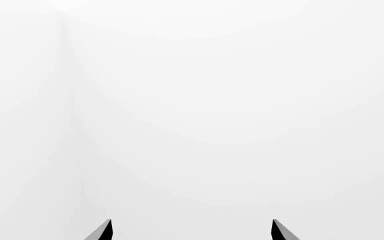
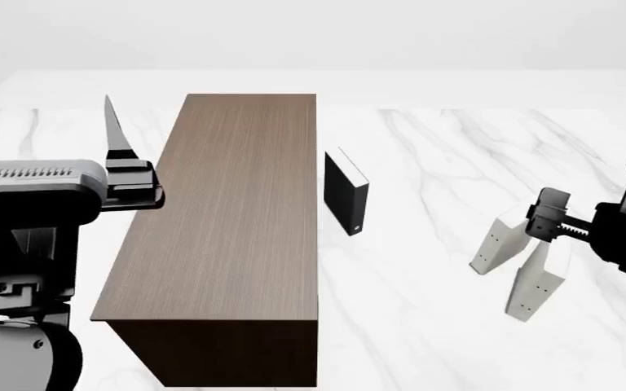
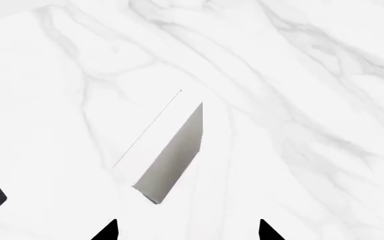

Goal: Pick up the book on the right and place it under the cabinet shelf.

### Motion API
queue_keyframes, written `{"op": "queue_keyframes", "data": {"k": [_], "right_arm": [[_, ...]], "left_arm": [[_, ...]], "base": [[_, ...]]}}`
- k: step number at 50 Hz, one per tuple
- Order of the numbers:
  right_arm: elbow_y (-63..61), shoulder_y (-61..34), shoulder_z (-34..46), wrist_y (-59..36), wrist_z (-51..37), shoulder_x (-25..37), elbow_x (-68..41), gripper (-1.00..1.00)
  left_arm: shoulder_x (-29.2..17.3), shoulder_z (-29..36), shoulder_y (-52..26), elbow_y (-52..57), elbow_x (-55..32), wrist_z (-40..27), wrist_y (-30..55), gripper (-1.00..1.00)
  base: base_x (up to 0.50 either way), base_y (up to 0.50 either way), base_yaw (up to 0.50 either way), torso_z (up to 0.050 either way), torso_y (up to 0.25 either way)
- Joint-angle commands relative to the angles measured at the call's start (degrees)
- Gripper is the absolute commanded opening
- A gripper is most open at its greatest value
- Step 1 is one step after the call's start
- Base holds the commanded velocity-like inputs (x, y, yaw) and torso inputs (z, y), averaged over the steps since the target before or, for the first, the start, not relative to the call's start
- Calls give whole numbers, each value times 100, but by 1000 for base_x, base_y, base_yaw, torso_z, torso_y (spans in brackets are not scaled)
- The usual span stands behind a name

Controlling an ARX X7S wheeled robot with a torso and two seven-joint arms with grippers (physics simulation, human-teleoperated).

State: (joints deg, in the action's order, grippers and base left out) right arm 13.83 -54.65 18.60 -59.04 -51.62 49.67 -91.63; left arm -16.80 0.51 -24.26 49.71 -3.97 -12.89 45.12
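Hovering at the head view's right edge, the right gripper (image 2: 505, 285) has its jaws spread. The book (image 3: 170, 152) sits on the desk (image 2: 443, 163), centre-left in the right wrist view. Squaring the jaws across its thin edge before closing looks wise.

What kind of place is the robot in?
It looks like a computer-made test room, not a real home. A white marble tabletop fills the view, with only a long brown cabinet, a black book and a white book on it. The walls behind are plain and blank.
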Motion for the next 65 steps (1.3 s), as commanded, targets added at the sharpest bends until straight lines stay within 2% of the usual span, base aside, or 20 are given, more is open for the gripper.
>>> {"op": "queue_keyframes", "data": {"k": [1, 30, 47, 65], "right_arm": [[463, -207, 196, 77, 304, -123, 377, 100], [1182, -118, 483, 431, 893, -403, 890, 100], [2166, -302, 817, 768, 1718, -660, 1460, 100], [2855, -451, 1013, 970, 2068, -885, 1777, 100]], "left_arm": [[-19, 16, 4, -40, -10, -28, -39, 100], [-68, 46, 9, -109, -60, -74, -78, 100], [-95, 76, 7, -136, -69, -116, -93, 100], [-130, 129, -10, -245, -60, -159, -155, 100]], "base": [[0, 0, 0, 0, 0], [0, 0, 0, 0, 0], [0, 0, 0, 0, 0], [0, 0, 0, 0, 0]]}}
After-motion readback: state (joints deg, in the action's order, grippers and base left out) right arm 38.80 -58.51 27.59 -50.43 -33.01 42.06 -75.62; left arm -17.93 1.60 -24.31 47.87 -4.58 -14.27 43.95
